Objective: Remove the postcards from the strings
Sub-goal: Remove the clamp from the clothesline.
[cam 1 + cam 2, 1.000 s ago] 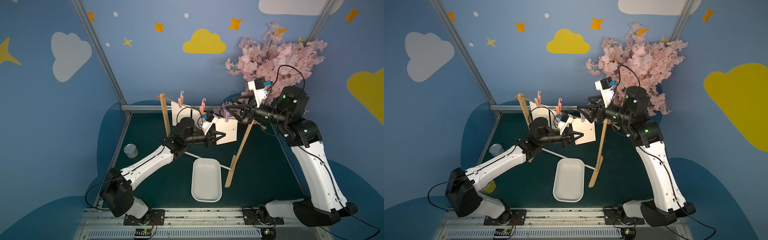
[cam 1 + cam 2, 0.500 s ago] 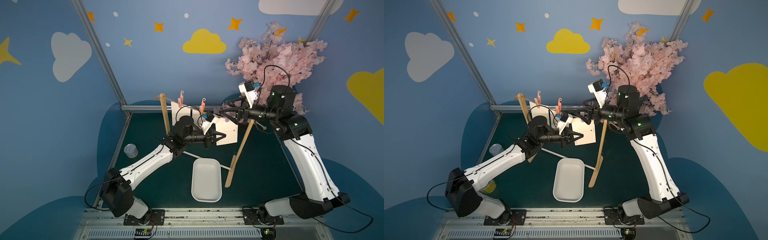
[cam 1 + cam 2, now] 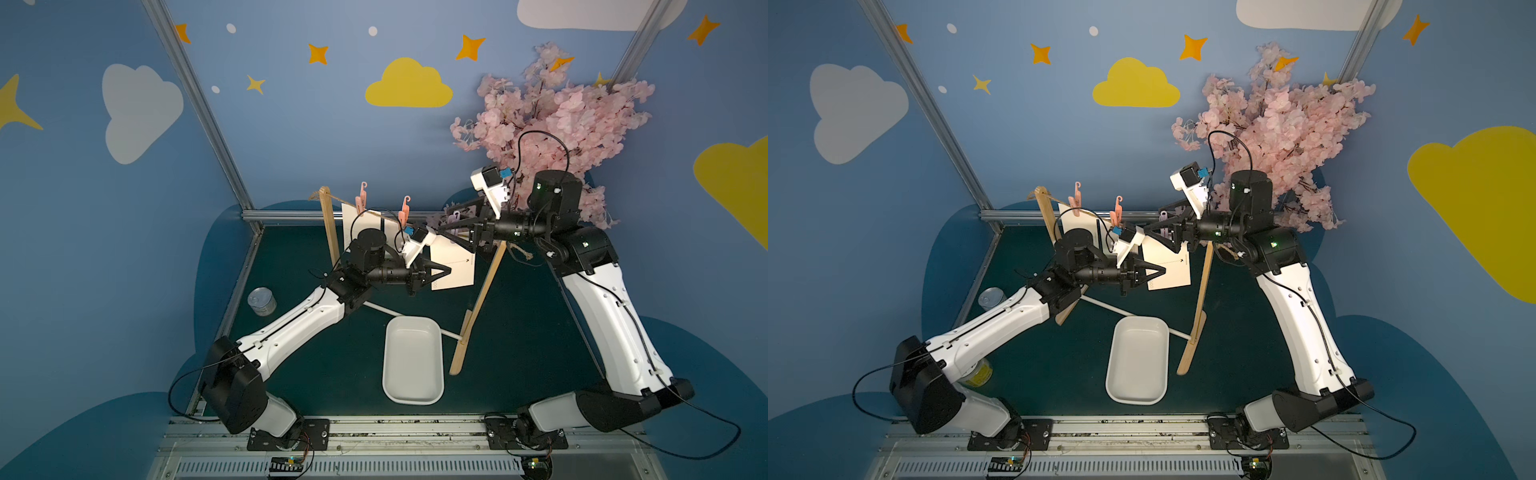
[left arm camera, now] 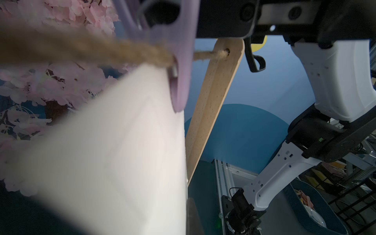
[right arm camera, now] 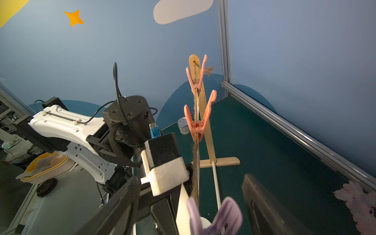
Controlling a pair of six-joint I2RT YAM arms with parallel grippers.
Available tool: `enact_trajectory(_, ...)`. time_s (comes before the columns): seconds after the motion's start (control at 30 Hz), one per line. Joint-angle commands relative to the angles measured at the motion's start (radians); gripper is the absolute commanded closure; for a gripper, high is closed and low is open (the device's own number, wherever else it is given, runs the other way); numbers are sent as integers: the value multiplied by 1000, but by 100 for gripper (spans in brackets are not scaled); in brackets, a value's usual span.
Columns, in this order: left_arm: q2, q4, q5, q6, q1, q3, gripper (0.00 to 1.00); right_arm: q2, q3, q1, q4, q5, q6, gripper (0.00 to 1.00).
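Backing dark green mat [image 3: 332,374]: blue walls [image 3: 291,124], yellow cloud [image 3: 409,85], orange stars [image 3: 318,53].

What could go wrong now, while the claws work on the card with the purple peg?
The purple peg clamps the postcard to the twine; if the shut left claw pulls early, the card may tear or drag the stand's post over. The open right claw may close off-centre and twist the peg.

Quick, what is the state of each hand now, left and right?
Left hand: closed, holding the postcard by its edge.
Right hand: open, jaws either side of the purple clip, not gripping it.
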Motion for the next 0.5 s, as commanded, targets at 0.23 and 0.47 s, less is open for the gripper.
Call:
enact_trajectory(0.23, 15, -42, 39, 25, 8, 44, 96, 26, 37, 11, -53, -74, -33, 26)
enact_trajectory(0.47, 15, -61, 50, 35, 11, 48, 97, 36, 41, 12, -59, -108, -36, 34)
